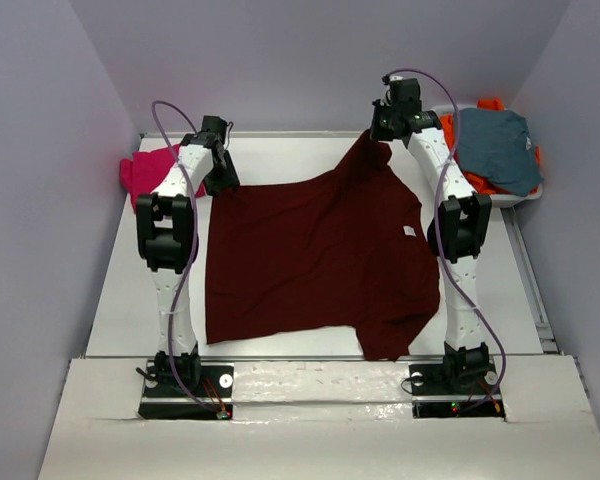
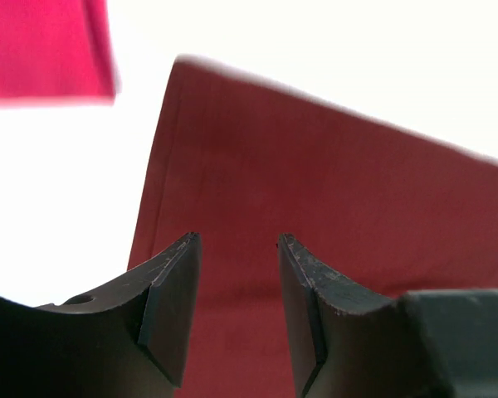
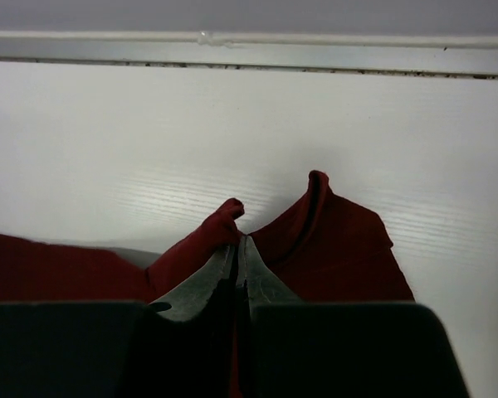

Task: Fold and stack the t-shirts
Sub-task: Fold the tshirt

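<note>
Two pale lilac walls [image 1: 40,200] flank the white table [image 1: 120,300], where the maroon t-shirt [image 1: 310,260] lies spread centrally. The right hand [image 3: 239,239] is clenched on its raised far edge; the left hand [image 2: 236,240] hangs released above its far-left corner. A pink t-shirt [image 1: 140,172] lies far left.

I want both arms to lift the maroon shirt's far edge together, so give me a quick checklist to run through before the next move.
1. Hold: right gripper shut on the maroon t-shirt, at its far right part: ok.
2. Readiness: left gripper open above the shirt's far left corner: ok.
3. Left hold on that corner: not ok, nothing between its fingers yet.
4. Clearance: pink t-shirt lies apart from the maroon one: ok.
5. Layers pinched on the right, one or more: cannot tell.
</note>
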Controlling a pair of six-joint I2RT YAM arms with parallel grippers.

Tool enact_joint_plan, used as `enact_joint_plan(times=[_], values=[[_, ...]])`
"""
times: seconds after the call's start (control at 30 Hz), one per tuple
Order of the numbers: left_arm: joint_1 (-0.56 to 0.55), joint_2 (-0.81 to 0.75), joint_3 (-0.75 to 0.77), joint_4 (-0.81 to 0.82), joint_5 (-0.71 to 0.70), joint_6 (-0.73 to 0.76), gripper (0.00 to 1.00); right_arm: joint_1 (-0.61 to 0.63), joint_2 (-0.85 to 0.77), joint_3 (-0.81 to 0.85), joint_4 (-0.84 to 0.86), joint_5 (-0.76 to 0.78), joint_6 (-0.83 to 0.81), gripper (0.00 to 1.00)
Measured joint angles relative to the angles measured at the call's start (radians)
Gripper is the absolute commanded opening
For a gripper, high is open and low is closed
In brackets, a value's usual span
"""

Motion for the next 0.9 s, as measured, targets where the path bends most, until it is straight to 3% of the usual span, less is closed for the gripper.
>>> enact_joint_plan(times=[0.27, 0.9], values=[[0.037, 0.173, 0.167, 0.089, 0.045, 0.005, 0.54, 0.000, -0.008, -0.039, -0.002, -0.003, 0.000, 0.07], [0.128, 0.266, 0.319, 0.137, 0.086, 0.024, 0.54, 0.000, -0.048, -0.069, -0.003, 0.002, -0.001, 0.07]])
